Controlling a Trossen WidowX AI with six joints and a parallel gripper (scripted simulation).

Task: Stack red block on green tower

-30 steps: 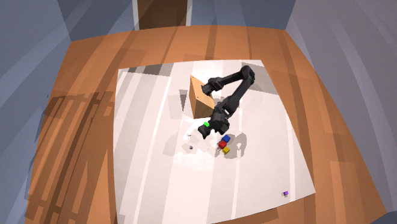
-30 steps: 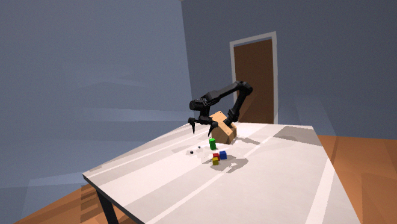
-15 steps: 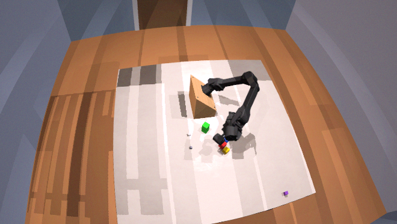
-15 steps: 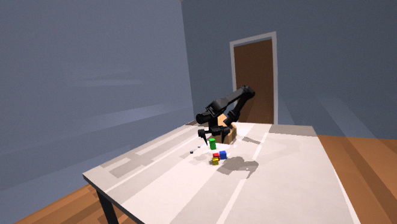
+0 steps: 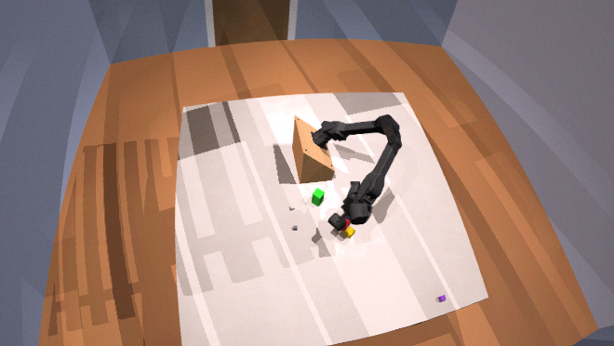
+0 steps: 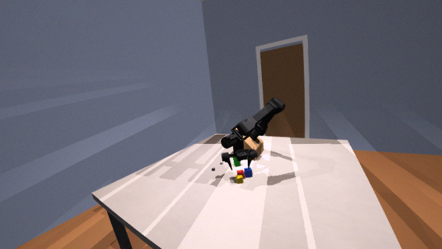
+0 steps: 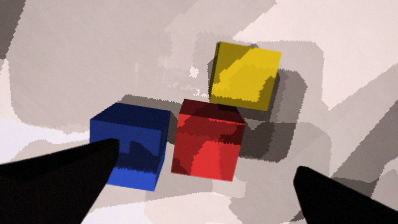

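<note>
Near the desk's [image 6: 301,214] middle, the red block [image 7: 207,142] sits between a yellow block [image 7: 245,75] and a blue block [image 7: 130,145], nearly touching both. The jaws hang wide and empty above it, apparently to straddle it. Farther back, toward the far edge, the green tower [image 5: 318,196] stands apart.

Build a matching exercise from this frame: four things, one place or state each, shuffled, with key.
Column 1:
1. red block
2. blue block
3. green tower
4. pincer

Column 2:
A. stands apart from the block cluster, near the wooden wedge
B. open, holding nothing
C. between the blue and yellow blocks
D. partly hidden by one pincer finger in the wrist view

Pairs: 1-C, 2-D, 3-A, 4-B
</note>
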